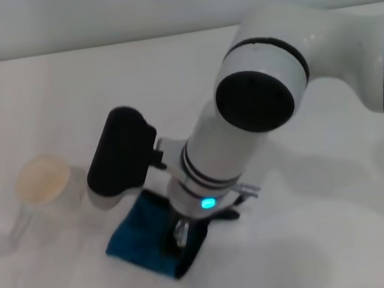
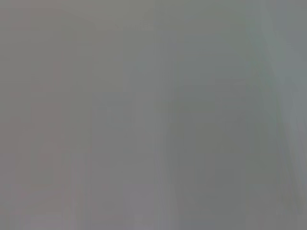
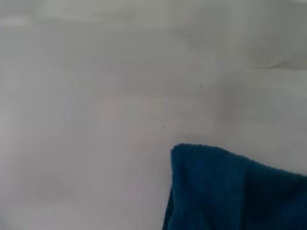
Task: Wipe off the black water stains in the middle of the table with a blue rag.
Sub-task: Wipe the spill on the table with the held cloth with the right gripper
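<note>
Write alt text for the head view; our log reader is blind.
The right gripper presses down on a blue rag on the white table, its arm hiding the jaws. A pale paper cup stands to the rag's left.

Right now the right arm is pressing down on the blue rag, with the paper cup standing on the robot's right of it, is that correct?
Not quite: the paper cup stands on the robot's left of the blue rag, not its right. The head view shows this, with the right gripper down on the rag on the table.
</note>
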Robot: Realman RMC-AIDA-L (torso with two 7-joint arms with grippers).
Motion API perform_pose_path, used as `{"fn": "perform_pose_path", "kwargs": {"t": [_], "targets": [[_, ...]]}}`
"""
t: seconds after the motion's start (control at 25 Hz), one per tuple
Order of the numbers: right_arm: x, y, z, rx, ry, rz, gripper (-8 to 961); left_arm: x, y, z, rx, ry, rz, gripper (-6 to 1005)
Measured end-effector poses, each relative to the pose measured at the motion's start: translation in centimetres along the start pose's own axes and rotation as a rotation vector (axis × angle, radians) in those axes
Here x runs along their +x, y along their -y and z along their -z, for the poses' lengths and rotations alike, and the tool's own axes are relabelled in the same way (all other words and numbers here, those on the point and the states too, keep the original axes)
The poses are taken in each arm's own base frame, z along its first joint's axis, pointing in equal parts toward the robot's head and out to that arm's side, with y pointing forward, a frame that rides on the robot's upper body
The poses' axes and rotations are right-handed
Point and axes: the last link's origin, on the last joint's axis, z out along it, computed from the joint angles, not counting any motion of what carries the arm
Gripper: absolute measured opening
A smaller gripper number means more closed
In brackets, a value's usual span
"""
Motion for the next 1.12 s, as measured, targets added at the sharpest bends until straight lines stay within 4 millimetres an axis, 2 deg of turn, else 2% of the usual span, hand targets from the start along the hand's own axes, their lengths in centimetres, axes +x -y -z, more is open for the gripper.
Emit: {"fn": "perform_pose_path", "kwargs": {"t": [0.04, 0.16, 0.32, 0.6, 0.88, 1.12], "targets": [[0.1, 0.9, 0.0, 0.023, -0.005, -0.011, 23, 0.0, 0.0, 0.0, 0.000, 0.000, 0.000, 882], [0.4, 3.5, 0.4, 0.093, -0.011, -0.047, 26, 0.1, 0.4, 1.8, 0.052, 0.007, -0.014, 881], [0.8, 6.0, 1.2, 0.161, -0.020, -0.080, 30, 0.1, 0.6, 2.2, 0.068, 0.009, -0.015, 881], [0.3, 8.3, 3.1, 0.189, 0.018, -0.122, 36, 0.2, 1.0, 2.1, 0.084, 0.003, -0.022, 881], [-0.1, 9.1, 3.8, 0.189, 0.043, -0.129, 43, 0.4, 1.2, 1.2, 0.079, -0.014, -0.030, 881], [-0.3, 6.3, 2.8, 0.115, 0.029, -0.063, 49, 0.4, 1.2, 0.4, 0.069, -0.023, -0.030, 881]]}}
